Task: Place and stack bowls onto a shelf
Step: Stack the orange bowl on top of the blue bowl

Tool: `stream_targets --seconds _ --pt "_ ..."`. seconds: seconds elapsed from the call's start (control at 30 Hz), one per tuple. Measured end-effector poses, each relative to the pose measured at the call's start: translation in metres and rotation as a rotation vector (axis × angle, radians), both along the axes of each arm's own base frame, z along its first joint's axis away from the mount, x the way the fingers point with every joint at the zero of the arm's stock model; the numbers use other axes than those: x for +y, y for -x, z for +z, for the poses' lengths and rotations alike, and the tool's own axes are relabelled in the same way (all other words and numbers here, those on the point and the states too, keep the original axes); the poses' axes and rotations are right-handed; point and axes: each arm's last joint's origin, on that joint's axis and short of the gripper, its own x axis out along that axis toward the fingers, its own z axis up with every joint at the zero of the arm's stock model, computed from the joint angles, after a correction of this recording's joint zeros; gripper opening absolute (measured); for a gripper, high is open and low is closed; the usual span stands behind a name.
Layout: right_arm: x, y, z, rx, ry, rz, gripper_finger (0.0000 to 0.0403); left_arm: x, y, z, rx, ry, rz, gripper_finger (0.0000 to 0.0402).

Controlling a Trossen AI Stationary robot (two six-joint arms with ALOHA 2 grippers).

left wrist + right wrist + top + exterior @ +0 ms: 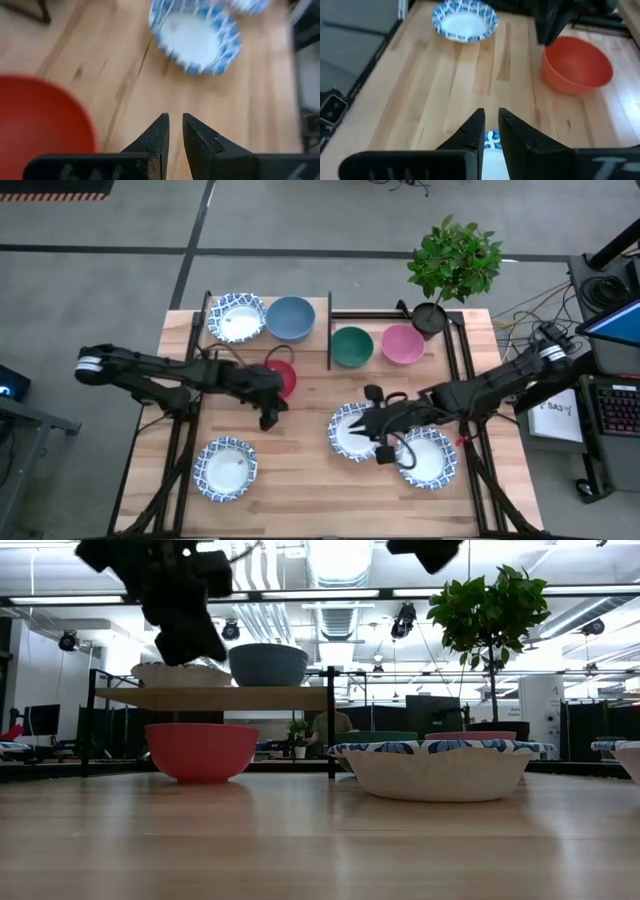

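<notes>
the right gripper (490, 127), fingers nearly together with only a narrow gap, hovers well above a shallow white bowl with a blue patterned rim (352, 432) near the table's middle. the left gripper (175, 131), also nearly closed and holding nothing, hovers beside the red bowl (285, 377). another patterned bowl (237, 317) and a blue bowl (290, 318) sit on the shelf (215, 697).
</notes>
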Motion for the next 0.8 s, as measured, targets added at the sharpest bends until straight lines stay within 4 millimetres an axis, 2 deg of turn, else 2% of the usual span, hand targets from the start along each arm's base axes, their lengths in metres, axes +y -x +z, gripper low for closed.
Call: stream_targets --seconds 0.17,0.3,0.43,0.6,0.8 --pt "-0.006 0.024 -0.015 -0.035 -0.086 -0.03 0.0043 -0.004 -0.017 -0.002 0.191 -0.149 -0.022 0.0036" --pt "-0.007 0.04 -0.029 -0.037 -0.117 -0.03 0.0043 -0.014 -0.026 -0.003 0.243 -0.294 -0.126 0.0036" --pt "-0.009 0.05 -0.037 -0.068 -0.117 -0.013 0.0043 -0.017 -0.031 -0.014 0.296 -0.354 -0.214 0.0036" --pt "-0.012 0.057 -0.035 -0.091 -0.114 -0.01 0.0043 -0.017 -0.034 -0.026 0.363 -0.361 -0.208 0.0043" --pt "-0.013 0.058 -0.033 -0.105 -0.096 0.004 0.0043 -0.014 -0.033 -0.024 0.401 -0.456 -0.155 0.0088"
